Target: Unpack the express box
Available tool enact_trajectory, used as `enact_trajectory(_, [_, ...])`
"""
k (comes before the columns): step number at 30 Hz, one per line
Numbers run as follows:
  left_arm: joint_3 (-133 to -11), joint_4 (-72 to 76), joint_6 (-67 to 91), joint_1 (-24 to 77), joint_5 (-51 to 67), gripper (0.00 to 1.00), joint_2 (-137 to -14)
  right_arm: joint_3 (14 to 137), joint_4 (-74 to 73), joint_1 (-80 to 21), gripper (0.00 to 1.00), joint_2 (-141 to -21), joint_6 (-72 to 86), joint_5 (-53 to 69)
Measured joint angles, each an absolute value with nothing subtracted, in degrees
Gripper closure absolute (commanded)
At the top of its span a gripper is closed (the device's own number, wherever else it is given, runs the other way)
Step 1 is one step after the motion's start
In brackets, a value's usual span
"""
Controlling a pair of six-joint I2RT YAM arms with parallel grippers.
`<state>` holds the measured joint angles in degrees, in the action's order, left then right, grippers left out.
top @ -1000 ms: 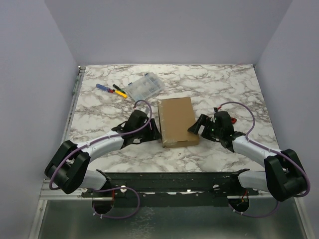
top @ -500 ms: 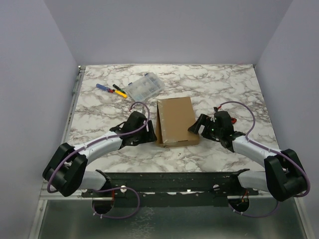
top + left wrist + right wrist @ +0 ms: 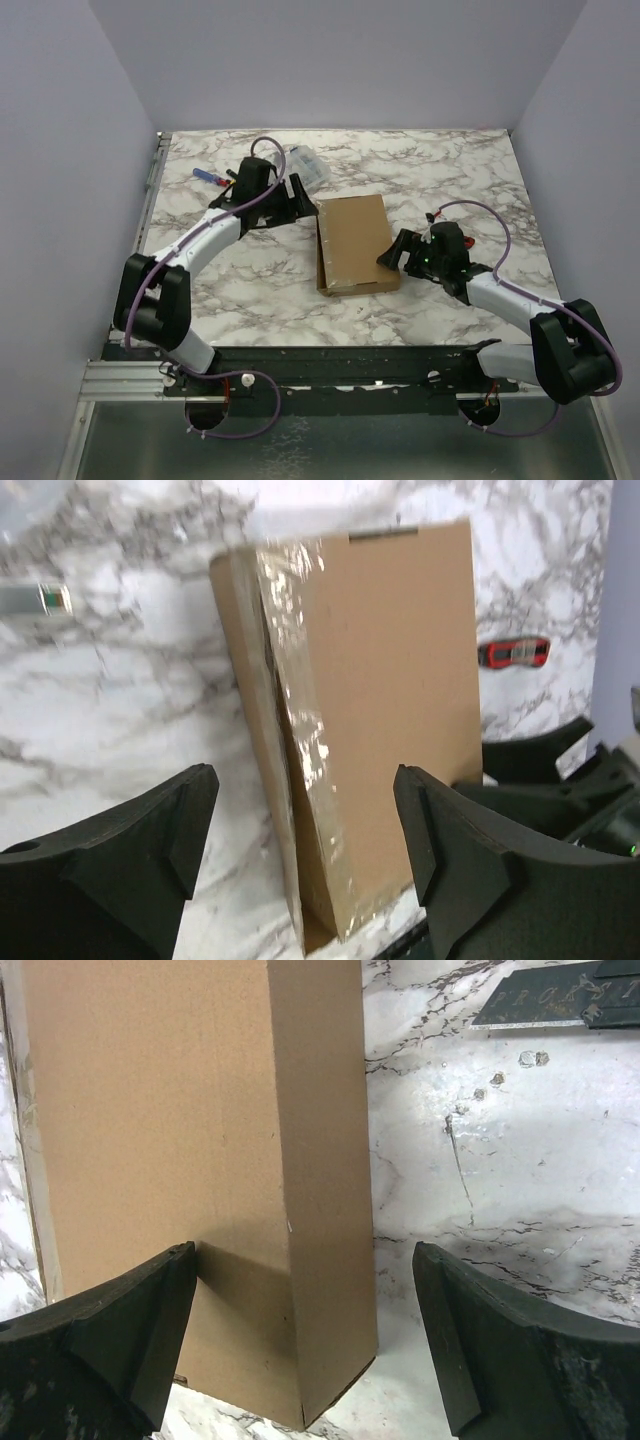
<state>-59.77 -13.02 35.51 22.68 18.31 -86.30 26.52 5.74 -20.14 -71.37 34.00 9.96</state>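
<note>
The express box [image 3: 355,243] is a flat brown cardboard mailer in the middle of the table. Its lid is lifted a crack along the left edge, where shiny clear tape [image 3: 300,710] runs. My left gripper [image 3: 293,192] is open and empty, up off the table beyond the box's far left corner; its view looks down on the box [image 3: 390,680]. My right gripper [image 3: 392,256] is open and empty at the box's near right edge. In the right wrist view the box's corner [image 3: 200,1160] lies between the fingers [image 3: 120,1340].
A clear plastic compartment case [image 3: 306,164] lies at the back left, partly hidden by my left arm. A blue screwdriver [image 3: 207,175] lies left of it. A small red tool [image 3: 513,652] lies right of the box. Walls close in the table on three sides.
My left arm has swung from the box's near left side up and back toward the clear case. The box's left lid edge now stands slightly open. The right arm has hardly moved.
</note>
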Motion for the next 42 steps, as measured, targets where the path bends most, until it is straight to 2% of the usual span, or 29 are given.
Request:
enact_trajectory(3, [-65.93, -13.1, 35.07, 19.73, 20.21, 0.23, -91.88, 26.52, 5.91, -20.14, 0.07, -71.37, 33.61, 10.02])
enact_trajectory(10, [-76.73, -12.91, 33.67, 19.57, 20.75, 0.26, -101.56, 26.7, 6.42, -20.14, 0.07, -72.18, 33.26, 10.98])
enact_trajectory(22, [-75.99, -13.87, 26.24, 20.6, 20.38, 0.36, -106.91, 27.09, 7.09, -19.86, 0.07, -73.36, 32.91, 12.19])
enact_trajectory(36, [-75.99, -15.2, 23.94, 21.85, 17.74, 0.61, -108.03, 27.51, 7.51, -19.86, 0.07, -74.24, 32.91, 12.82])
enact_trajectory(42, [-75.99, -15.77, 23.77, 21.39, 16.51, 0.61, -108.03, 27.51, 7.51, -19.86, 0.07, -74.24, 32.91, 12.82])
